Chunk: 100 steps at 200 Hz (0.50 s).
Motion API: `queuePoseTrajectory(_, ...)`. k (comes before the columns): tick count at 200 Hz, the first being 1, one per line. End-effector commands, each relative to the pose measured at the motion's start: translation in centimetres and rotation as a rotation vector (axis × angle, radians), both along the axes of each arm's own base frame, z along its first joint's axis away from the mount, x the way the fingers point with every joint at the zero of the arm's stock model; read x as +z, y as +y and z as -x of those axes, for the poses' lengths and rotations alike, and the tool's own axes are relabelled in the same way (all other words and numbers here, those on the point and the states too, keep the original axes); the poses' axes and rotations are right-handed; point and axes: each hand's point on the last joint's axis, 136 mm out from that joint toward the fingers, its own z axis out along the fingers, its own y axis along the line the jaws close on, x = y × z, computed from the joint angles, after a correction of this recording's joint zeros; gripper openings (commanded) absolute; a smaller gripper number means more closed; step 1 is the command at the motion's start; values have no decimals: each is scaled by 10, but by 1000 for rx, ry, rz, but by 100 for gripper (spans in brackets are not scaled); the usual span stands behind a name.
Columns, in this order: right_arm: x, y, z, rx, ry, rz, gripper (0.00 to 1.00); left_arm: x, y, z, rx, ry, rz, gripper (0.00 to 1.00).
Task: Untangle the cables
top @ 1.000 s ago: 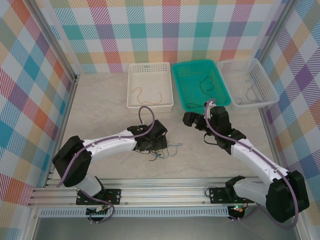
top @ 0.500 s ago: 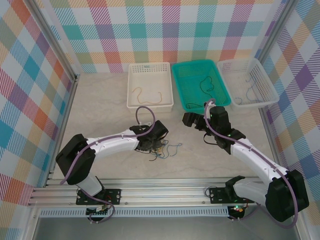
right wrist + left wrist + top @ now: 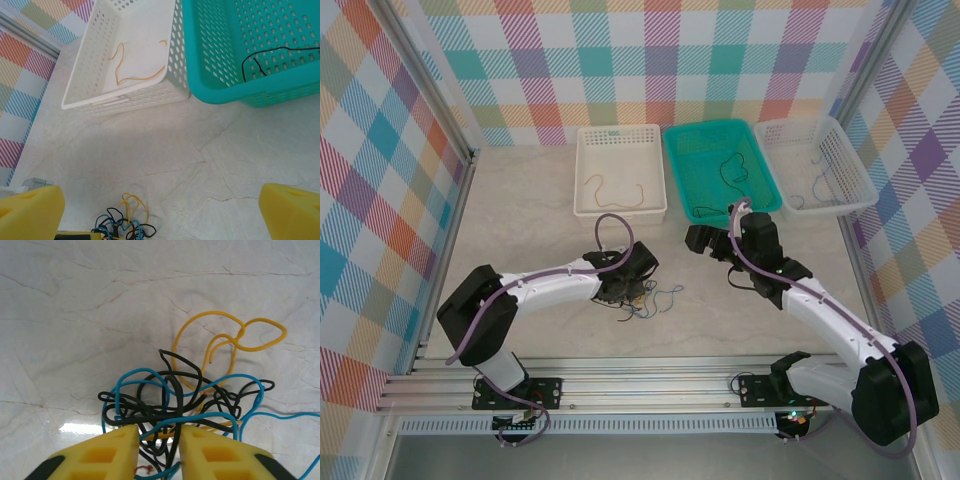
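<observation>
My left jaws sit low over the tangle of cables (image 3: 175, 400) on the counter (image 3: 520, 220), drawn narrow with a few of its strands between them; whether they pinch, I cannot tell. The tangle (image 3: 642, 298) of black, blue and yellow-orange cords lies near the middle of the counter, on the near side of the left white basket (image 3: 620, 212). My right jaws are spread wide and empty, right of the tangle and just near of the teal basket (image 3: 672, 170). An orange cable (image 3: 615, 190) lies in the left white basket, a black cable (image 3: 732, 165) in the teal one, and a thin dark cable (image 3: 815, 190) in the right white basket (image 3: 855, 175).
</observation>
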Motion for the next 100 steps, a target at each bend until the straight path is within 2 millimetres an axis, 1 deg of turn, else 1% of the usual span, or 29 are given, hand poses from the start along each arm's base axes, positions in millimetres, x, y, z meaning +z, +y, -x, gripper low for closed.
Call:
queuePoseTrajectory(1,9,-1,4,13,-37,6,100,12,-19,-6,-80,-35,35,22)
queuePoseTrajectory(12,9,-3,4,8,-44,10,100,15,-24,-8,-104,-47,39,11)
queuePoseTrajectory(18,10,-3,5,11,-46,10,100,16,-25,-9,-109,-50,39,4)
queuePoseTrajectory(23,11,-2,5,14,-48,9,100,17,-25,-10,-112,-54,36,0)
queuePoseTrajectory(53,10,1,8,37,-40,-3,100,23,-29,-15,-144,-80,32,0)
queuePoseTrajectory(74,7,3,10,46,-29,-10,100,32,-39,-19,-195,-120,66,0)
queuePoseTrajectory(81,5,0,10,25,-15,-7,100,36,-43,-20,-222,-133,76,0)
queuePoseTrajectory(100,-8,-16,7,-88,61,17,100,46,-53,-24,-296,-165,79,0)
